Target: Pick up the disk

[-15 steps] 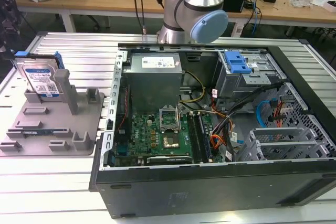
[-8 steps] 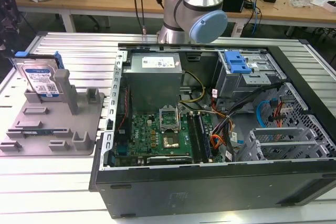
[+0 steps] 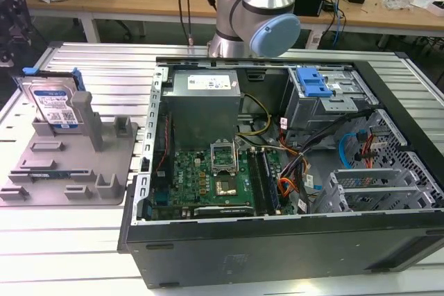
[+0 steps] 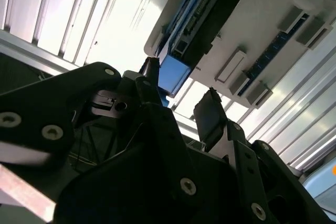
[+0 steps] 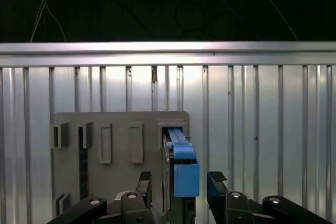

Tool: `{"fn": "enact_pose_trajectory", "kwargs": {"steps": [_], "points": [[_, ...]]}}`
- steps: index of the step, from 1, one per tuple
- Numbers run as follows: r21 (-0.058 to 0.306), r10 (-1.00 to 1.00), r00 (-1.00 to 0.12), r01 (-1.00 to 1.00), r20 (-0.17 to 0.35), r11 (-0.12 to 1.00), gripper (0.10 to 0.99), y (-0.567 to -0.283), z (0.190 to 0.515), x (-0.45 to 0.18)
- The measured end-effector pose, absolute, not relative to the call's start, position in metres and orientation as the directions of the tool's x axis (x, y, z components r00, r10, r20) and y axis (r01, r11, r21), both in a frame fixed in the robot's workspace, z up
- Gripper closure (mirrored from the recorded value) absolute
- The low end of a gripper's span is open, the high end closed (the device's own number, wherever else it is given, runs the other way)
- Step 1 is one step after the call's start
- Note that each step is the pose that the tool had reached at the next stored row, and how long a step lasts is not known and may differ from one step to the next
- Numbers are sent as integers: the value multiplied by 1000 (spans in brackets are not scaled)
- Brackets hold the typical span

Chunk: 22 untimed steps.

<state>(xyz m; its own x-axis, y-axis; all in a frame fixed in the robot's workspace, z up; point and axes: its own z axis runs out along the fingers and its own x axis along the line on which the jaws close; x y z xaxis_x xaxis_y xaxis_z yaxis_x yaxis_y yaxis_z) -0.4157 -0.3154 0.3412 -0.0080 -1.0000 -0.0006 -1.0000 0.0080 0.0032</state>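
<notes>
Disk (image 3: 55, 105), flat, rectangular, silver metal, white-and-blue label: location? (A)
Upright on the grey plastic fixture plate (image 3: 66, 156), at nine o'clock from the open black computer case (image 3: 277, 247) in the exterior view. (B)
And the black gripper (image 5: 180, 182)? (A)
Fingers (image 5: 144, 183) apart, flanking the disk's blue plastic rail (image 5: 184, 169) in the first wrist view, with gaps on both sides. (B)

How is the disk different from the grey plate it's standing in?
The disk stands upright on its edge, while the grey plate lies flat. The disk is silver with a white-and-blue label and blue side rails, but the grey plate is one plain colour. The grey plate is wider than the disk. Both are at the exterior view's left, beside the open computer.
</notes>
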Motion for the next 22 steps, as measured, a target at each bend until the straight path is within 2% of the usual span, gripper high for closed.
{"fn": "enact_pose_trajectory", "kwargs": {"steps": [22], "points": [[3,-1000,-8,-1000,-1,8,545,-315,314,-412]]}}
